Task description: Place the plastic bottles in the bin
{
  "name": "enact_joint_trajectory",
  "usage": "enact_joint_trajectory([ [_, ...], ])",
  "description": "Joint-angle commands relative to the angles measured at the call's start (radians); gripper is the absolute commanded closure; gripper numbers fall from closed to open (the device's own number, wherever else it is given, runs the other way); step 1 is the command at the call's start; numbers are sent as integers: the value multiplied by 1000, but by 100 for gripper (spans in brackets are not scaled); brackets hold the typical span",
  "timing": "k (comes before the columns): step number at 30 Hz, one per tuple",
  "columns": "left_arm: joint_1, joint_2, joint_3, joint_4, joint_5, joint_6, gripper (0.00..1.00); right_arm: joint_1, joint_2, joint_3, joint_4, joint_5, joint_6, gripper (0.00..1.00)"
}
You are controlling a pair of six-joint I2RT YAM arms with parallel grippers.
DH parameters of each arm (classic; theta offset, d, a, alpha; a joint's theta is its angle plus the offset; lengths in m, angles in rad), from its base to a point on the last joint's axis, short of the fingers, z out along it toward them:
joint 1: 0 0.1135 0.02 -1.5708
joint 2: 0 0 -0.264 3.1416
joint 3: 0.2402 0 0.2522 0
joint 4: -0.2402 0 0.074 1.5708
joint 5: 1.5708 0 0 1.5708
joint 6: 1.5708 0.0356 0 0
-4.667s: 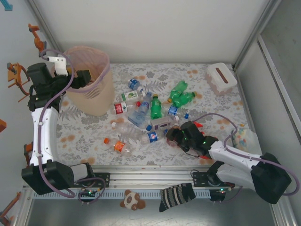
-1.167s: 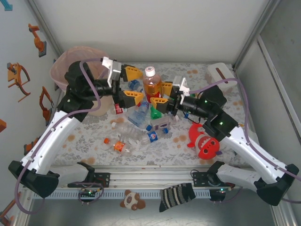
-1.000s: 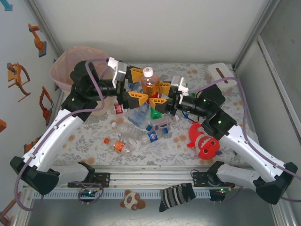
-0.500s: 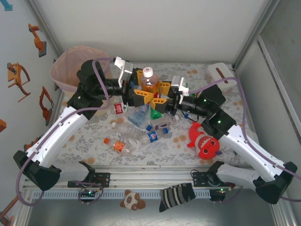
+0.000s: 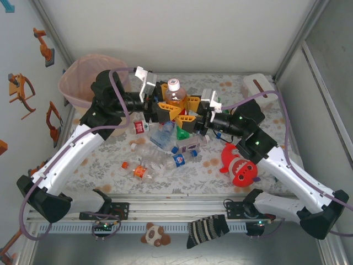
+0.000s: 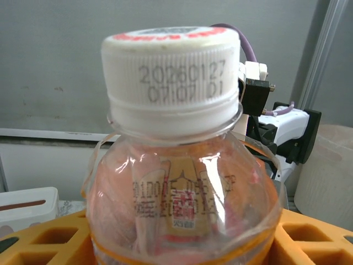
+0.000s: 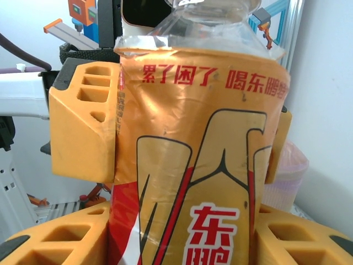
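**Orange Bottle Held Upright Between Both Arms**

The orange-labelled bottle stands upright with its white cap up, above the loose plastic bottles lying mid-table. The right gripper clasps its lower body between orange fingers. The left gripper flanks its shoulder, one pad against the label; whether it clamps cannot be told. The bin stands far left, well apart. A red plush lies beside the right arm.

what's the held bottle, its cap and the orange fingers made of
bottle: clear glossy plastic, see-through with glints, wrapped in a shiny film label. cap: opaque white plastic, it seems, dull sheen. fingers: matte orange plastic, probably printed, with hollow cells.
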Motion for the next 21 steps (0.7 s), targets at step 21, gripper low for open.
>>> enact_joint_trajectory([
  [21, 60, -46, 44, -133, -93, 103, 44, 5, -93, -17, -100, 103, -3, 22],
])
